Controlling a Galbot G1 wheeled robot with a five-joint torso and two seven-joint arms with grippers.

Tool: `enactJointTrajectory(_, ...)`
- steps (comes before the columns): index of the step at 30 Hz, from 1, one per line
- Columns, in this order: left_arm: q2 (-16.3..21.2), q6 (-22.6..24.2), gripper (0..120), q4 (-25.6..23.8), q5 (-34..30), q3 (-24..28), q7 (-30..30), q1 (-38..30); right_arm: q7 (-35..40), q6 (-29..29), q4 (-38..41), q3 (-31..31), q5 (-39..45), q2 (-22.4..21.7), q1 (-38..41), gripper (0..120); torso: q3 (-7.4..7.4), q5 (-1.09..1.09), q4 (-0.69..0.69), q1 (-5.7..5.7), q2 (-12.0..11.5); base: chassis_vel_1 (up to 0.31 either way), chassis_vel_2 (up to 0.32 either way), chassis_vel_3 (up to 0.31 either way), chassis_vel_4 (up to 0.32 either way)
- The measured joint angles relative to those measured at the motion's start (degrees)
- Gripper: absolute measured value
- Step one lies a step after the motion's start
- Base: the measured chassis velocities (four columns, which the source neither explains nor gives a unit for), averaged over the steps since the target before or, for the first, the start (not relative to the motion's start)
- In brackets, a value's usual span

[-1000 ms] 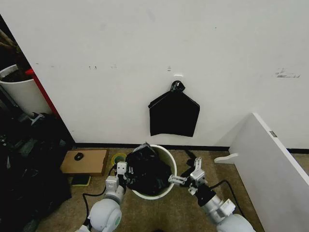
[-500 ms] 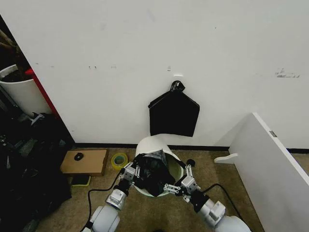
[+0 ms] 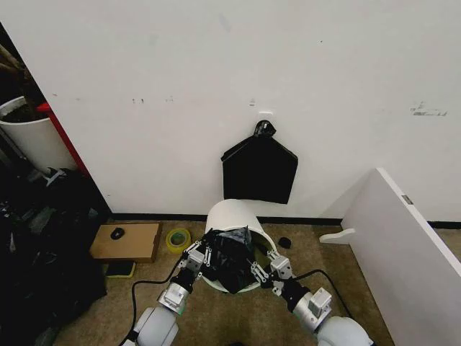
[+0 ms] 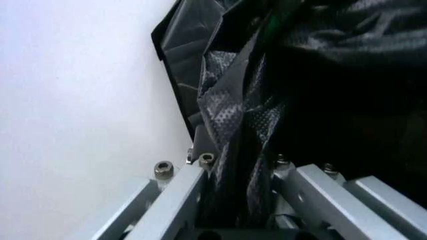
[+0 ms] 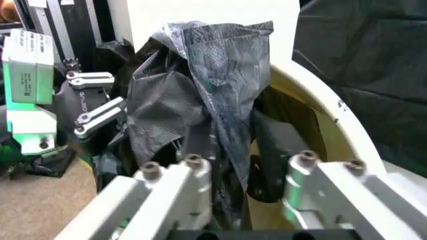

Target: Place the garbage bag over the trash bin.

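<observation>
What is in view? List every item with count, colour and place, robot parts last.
bag: 1, black, bunched in the tilted bin's mouth, held by the left gripper
bin: 1, white, tipped, on the floor by the wall
bundle: 1, black, hanging on the wall
tape roll: 1, yellow, on the floor
box: 1, brown, floor left
tall bin: 1, white, far left
board: 1, white, right
left gripper: shut on bag
right gripper: closing on bag

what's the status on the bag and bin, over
Left hand shut on bag, right hand still closing on it. Bag bunched in mouth of bin, rim not covered. Bin tipped toward the robot. Nothing in the way.
</observation>
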Motion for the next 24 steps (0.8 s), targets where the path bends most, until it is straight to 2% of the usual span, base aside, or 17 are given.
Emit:
enactJointTrajectory(5, 0.15, -0.01, 0, -0.03, -0.14, -0.02, -0.09, 0.1, 0.4, 1.01, -0.64, 0.39, -1.33, 0.29, 0.21, 0, 0.0, 0.0, 0.0, 0.0, 0.0, 0.0, 0.0, 0.0, 0.0)
enactJointTrajectory(11, 0.83, -0.35, 0, -0.05, -0.55, -0.14, 0.3, 0.24, 0.78, 6.6, -2.65, 1.96, -7.25, 1.42, 0.93, 0, 0.0, 0.0, 0.0, 0.0, 0.0, 0.0, 0.0, 0.0, 0.0)
enactJointTrajectory(17, 2.75, -2.17, 0, -0.03, -2.03, -0.39, 5.16, 0.47, 0.76, 15.16, -5.13, 4.54, -15.21, 2.8, 3.46, 0, 0.0, 0.0, 0.0, 0.0, 0.0, 0.0, 0.0, 0.0, 0.0)
enactJointTrajectory(24, 3.87, -3.3, 0, -0.34, -2.82, -0.72, 10.91, 0.92, 0.66, 18.32, -6.81, 5.59, -19.9, 3.39, 5.04, 0, 0.0, 0.0, 0.0, 0.0, 0.0, 0.0, 0.0, 0.0, 0.0)
